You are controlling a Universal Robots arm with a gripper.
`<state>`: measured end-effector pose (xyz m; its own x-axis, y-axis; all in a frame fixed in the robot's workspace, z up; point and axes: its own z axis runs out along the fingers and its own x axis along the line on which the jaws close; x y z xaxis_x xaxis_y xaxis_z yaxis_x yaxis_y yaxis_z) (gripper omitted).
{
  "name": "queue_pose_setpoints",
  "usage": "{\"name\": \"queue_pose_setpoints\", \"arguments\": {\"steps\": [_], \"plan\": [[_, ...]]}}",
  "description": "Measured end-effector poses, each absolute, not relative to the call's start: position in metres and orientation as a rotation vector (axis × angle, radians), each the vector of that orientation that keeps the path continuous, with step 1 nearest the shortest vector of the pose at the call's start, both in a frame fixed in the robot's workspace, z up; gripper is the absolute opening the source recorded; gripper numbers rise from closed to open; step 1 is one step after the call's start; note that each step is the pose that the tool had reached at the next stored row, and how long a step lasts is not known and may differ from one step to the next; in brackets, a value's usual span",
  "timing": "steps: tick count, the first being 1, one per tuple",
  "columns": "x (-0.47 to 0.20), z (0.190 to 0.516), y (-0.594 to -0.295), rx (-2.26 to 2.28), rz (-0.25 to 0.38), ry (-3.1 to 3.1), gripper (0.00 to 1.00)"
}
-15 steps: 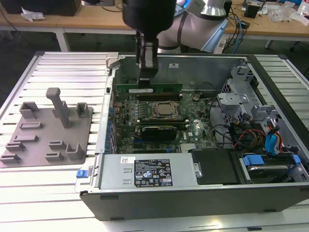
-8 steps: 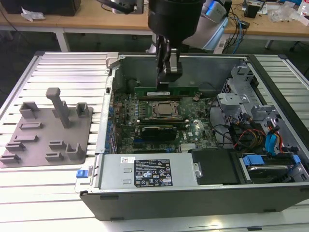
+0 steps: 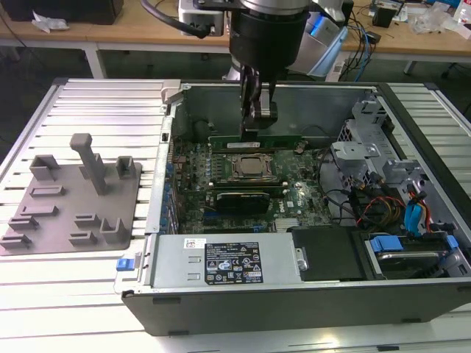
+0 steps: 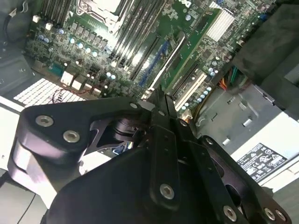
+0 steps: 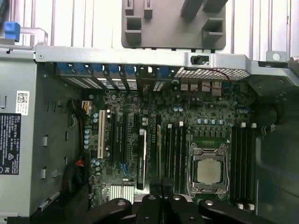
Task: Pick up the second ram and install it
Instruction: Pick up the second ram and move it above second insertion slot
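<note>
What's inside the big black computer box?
A green motherboard with a square silver processor socket, black slots and coloured cables. The claw holds a long green ram stick; the board right beneath them is covered.

The holder plate (image 3: pixel 66 209) lies beside the computer case (image 3: pixel 294 309), on the exterior view's left.

No print here is legible. In the exterior view, a black sticker (image 3: pixel 234 263) with white marks sits on the grey power supply cover (image 3: pixel 169 266), and a smaller white label (image 3: pixel 195 243) is near it. In the first wrist view, a black label (image 5: pixel 9 143) and a white barcode label (image 5: pixel 22 102) sit on this cover; their lines are too small to tell.
</note>
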<state>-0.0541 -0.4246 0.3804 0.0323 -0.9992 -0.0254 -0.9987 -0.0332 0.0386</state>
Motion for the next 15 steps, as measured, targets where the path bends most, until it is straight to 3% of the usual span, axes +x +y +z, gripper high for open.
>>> {"name": "queue_pose_setpoints", "arguments": {"steps": [15], "plan": [[-0.052,0.356,-0.401,2.249,-0.071,-2.177,0.09]]}}
